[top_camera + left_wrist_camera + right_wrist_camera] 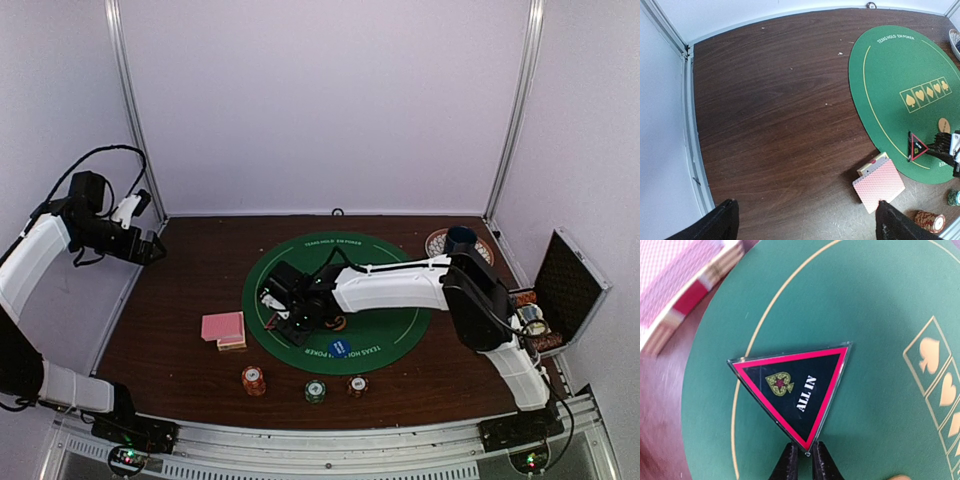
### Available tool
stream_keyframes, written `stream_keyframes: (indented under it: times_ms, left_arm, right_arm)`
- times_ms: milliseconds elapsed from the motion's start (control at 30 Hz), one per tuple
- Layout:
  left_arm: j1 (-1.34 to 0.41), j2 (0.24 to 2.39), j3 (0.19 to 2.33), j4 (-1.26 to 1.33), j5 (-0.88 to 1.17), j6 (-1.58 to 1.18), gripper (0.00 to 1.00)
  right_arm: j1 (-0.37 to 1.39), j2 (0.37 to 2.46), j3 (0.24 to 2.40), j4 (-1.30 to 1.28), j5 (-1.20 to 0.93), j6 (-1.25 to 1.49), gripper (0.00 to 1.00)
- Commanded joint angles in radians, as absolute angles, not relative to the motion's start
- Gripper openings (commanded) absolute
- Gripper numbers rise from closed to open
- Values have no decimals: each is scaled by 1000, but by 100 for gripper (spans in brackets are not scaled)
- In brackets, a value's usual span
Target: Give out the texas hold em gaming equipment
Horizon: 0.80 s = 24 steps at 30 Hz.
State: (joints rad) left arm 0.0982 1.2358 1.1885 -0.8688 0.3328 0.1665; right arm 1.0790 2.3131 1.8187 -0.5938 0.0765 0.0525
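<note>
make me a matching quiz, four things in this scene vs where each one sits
Things:
1 triangle marker
2 card deck
3 blue mug
4 blue button

Places:
a on the patterned plate
b on the table, just off the green mat
c on the green mat, near its front edge
d one corner pinched in the right gripper

Pairs: 1-d, 2-b, 3-a, 4-c

The triangle marker (795, 392) sits at the mat's (880, 300) left edge; cards (223, 328) just left; chip stacks (253, 380) in front.
</note>
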Motion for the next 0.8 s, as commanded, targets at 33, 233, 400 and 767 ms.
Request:
stream_keyframes:
  times_ms: [33, 233, 400, 767]
  left_arm:
    - [101, 1207, 1174, -867, 339, 187, 98]
    - [101, 1204, 1166, -869, 345, 188, 98]
    - [100, 1206, 1166, -867, 350, 188, 98]
    - [100, 1209, 1180, -875, 357, 187, 98]
  right_arm:
    - [1046, 2425, 1960, -609, 168, 121, 14]
    - [1043, 2392, 1939, -564, 145, 127, 36]
    - [1045, 2359, 1879, -508, 37, 97, 58]
    - [1045, 2434, 1968, -557, -42, 47, 54]
